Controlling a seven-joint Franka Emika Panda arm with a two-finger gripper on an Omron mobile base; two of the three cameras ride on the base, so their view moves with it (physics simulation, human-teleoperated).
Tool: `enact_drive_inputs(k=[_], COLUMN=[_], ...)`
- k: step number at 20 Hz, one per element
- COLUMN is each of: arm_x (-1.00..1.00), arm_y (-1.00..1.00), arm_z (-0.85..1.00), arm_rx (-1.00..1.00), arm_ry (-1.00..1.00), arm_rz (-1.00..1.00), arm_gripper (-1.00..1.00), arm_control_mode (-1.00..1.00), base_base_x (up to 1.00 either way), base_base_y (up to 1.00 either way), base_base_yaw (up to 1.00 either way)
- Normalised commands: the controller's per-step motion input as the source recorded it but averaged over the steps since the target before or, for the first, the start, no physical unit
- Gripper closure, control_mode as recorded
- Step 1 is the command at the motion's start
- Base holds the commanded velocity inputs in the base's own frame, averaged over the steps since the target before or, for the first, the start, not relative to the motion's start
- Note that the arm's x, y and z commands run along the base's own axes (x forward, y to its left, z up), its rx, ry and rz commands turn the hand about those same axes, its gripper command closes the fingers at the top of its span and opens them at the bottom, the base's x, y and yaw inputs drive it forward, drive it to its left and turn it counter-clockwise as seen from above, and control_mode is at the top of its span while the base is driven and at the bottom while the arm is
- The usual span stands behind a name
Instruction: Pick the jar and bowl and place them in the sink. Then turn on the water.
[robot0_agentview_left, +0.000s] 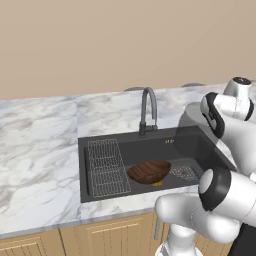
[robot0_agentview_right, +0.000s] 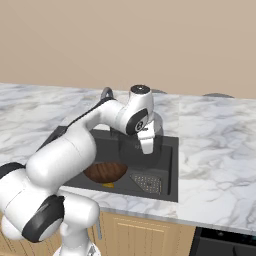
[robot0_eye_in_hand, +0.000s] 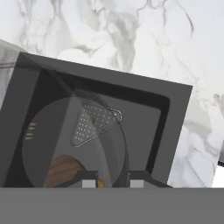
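The brown wooden bowl (robot0_agentview_left: 149, 171) (robot0_agentview_right: 105, 172) (robot0_eye_in_hand: 63, 170) lies tilted on the floor of the black sink (robot0_agentview_left: 82, 145) (robot0_agentview_right: 172, 165) (robot0_eye_in_hand: 175, 109). My gripper (robot0_agentview_right: 147, 149) (robot0_eye_in_hand: 112, 183) hangs over the sink's right half, shut on the rim of the translucent grey jar (robot0_eye_in_hand: 74, 144) (robot0_agentview_right: 131, 147). Through the jar I see the sink floor and the bowl. The jar is held clear above the basin, to the right of the bowl. The dark gooseneck faucet (robot0_agentview_left: 148, 107) stands behind the basin. The water is out of view.
A wire grid rack (robot0_agentview_left: 106, 167) fills the sink's left side. A triangular drain strainer (robot0_agentview_left: 183, 172) (robot0_agentview_right: 147, 182) (robot0_eye_in_hand: 92, 122) sits at the right. A small yellow item (robot0_agentview_left: 157, 183) lies by the bowl. White marble counter (robot0_agentview_left: 40, 150) surrounds the sink.
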Motion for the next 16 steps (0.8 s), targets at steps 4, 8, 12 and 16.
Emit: enact_drive_inputs(k=[4,8,12,16], arm_x=[0.13,0.01,0.00,0.00], arm_y=[-0.12,-0.07,0.00,0.00], arm_z=[-0.38,-0.41,-0.39,-0.43], arm_rx=[0.00,-0.01,-0.02,-0.01], arm_ry=[0.00,0.00,0.00,0.00], arm_rz=[0.01,0.00,0.01,0.00], arm_gripper=[1.00,1.00,1.00,1.00], arm_control_mode=[-1.00,-1.00,-1.00,-1.00], base_base_x=[0.00,0.00,0.00,0.00], base_base_y=[0.00,0.00,0.00,0.00], base_base_yaw=[0.00,0.00,0.00,0.00])
